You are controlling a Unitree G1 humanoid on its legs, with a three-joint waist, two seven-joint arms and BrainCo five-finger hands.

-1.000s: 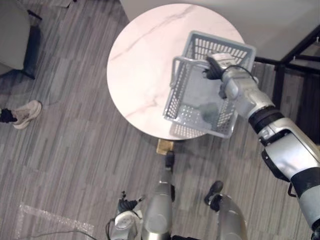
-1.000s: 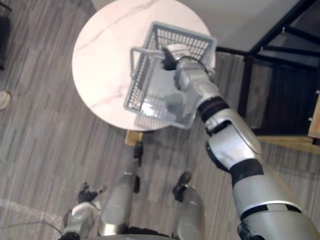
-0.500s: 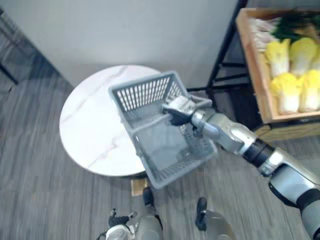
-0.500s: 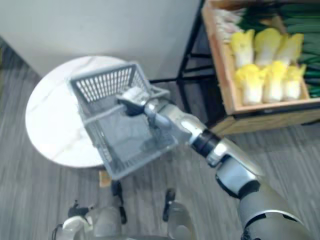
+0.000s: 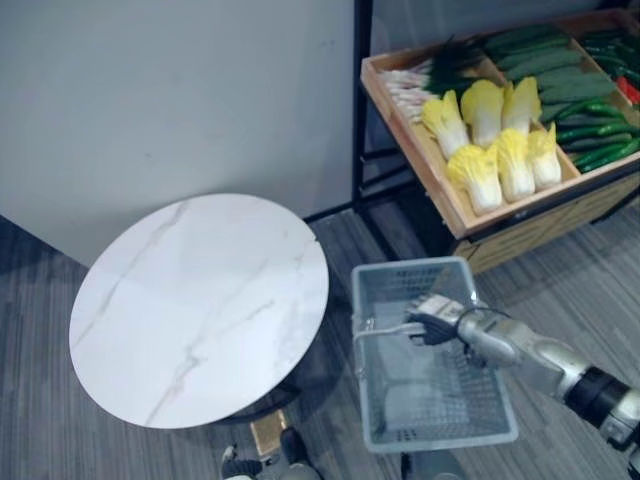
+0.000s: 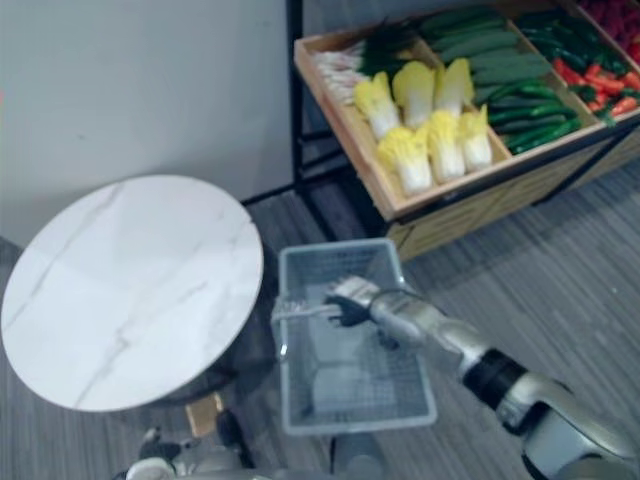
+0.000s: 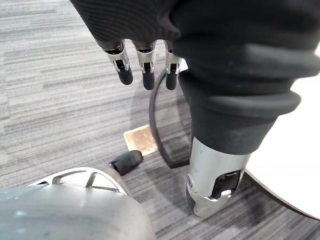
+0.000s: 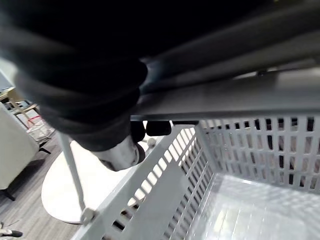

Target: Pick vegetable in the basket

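- Basket point(image 5: 440, 438): grey slatted plastic, hanging level over the floor; no vegetable seen inside.
- Right robot hand point(image 5: 435, 320): fingers curled round the basket's handle, carrying it.
- Left robot hand point(image 7: 145, 70): hanging low beside the body, fingers slack and holding nothing.
- Crate point(image 5: 412, 148): wooden, at 1 o'clock from the basket and apart from it. It holds yellow cabbages point(image 5: 495, 150), with cucumbers point(image 5: 545, 60) behind them.
- Tabletop point(image 5: 200, 300): round, marbled, at 9 o'clock from the basket.
- Step in hand, as judged: bringing the basket up to the crate.
- Handling advice: keep the grip closed and the basket level. Stop it just below the crate's near wall so the free hand has a short, open reach to the nearest cabbage.
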